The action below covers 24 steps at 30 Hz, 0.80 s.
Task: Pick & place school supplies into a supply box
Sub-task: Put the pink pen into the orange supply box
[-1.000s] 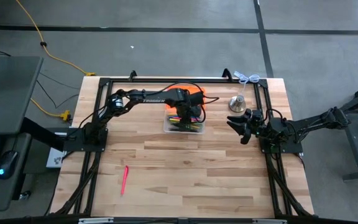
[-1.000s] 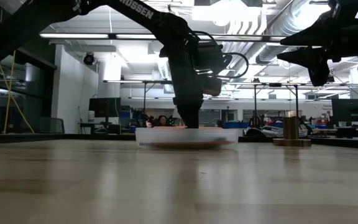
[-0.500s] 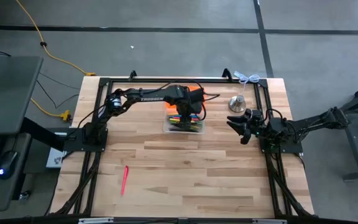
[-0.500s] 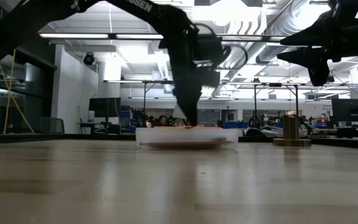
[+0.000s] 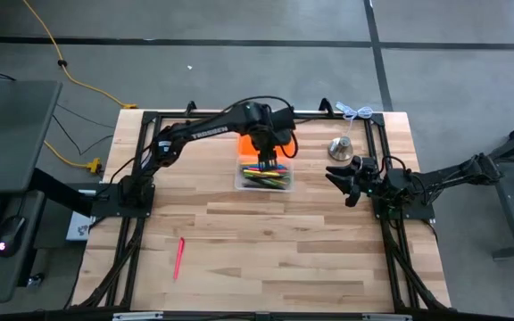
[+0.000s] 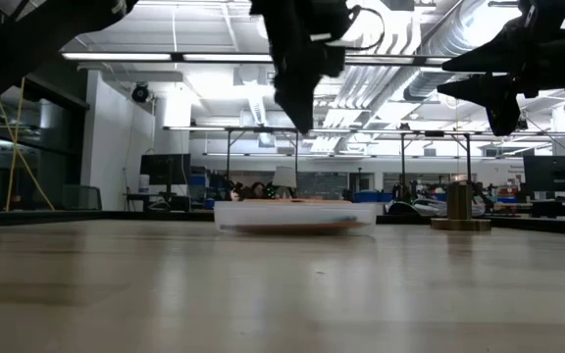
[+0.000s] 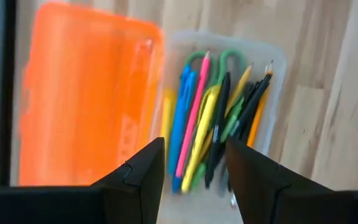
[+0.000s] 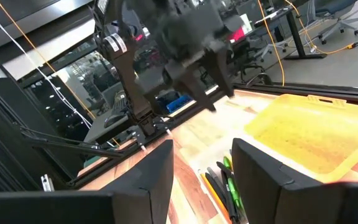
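Lifted since a second ago, the left gripper (image 7: pixel 193 163) now hangs above the supply box (image 5: pixel 264 176) instead of reaching down into it; its fingers stand apart and hold nothing. Directly below it the clear box holds the pens, pencils and markers (image 7: pixel 213 124), with the green scissor handles (image 7: pixel 215 58) at the box's far end. Just beside the box lies the orange lid (image 7: pixel 86 93). A pink pen (image 5: pixel 178 257) lies well apart. The right gripper (image 5: pixel 344 181), fingers parted and empty, waits near the bell (image 5: pixel 341 147).

Left gripper (image 5: pixel 269 152) hangs raised at the table's far middle, fingers apart, empty. Right gripper (image 5: pixel 344 184) waits at the right side, fingers parted.
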{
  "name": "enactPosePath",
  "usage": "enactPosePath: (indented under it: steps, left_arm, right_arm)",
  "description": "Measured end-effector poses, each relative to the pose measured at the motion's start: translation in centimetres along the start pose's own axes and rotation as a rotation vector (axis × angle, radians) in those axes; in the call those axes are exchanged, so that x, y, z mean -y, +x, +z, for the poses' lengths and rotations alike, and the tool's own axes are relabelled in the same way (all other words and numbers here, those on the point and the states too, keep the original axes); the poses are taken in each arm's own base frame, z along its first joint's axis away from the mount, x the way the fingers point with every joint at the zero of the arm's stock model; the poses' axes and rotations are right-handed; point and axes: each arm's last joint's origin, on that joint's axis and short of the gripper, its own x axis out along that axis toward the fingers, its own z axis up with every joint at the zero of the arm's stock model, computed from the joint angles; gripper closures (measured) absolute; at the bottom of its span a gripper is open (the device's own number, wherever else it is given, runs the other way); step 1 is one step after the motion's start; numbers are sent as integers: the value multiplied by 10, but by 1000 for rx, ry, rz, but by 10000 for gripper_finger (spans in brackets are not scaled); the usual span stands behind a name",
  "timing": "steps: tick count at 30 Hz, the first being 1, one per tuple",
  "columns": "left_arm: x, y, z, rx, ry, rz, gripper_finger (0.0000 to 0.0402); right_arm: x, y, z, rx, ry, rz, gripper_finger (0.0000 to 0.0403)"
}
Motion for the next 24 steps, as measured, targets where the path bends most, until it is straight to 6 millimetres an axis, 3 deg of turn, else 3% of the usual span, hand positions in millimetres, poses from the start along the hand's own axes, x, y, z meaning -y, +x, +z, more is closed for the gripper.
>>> enactPosePath:
  steps: [10,17,24]
  left_arm:
    - [7,-45,-29,-137,-284,-3,206]
    - [30,-68,-32,-84,-337,-49,206]
    - [58,-77,-33,-73,-368,-68,206]
  right_arm:
    - [0,0,0,-3,0,5,263]
    - [0,0,0,-7,0,11,263]
    - [0,0,0,-7,0,12,263]
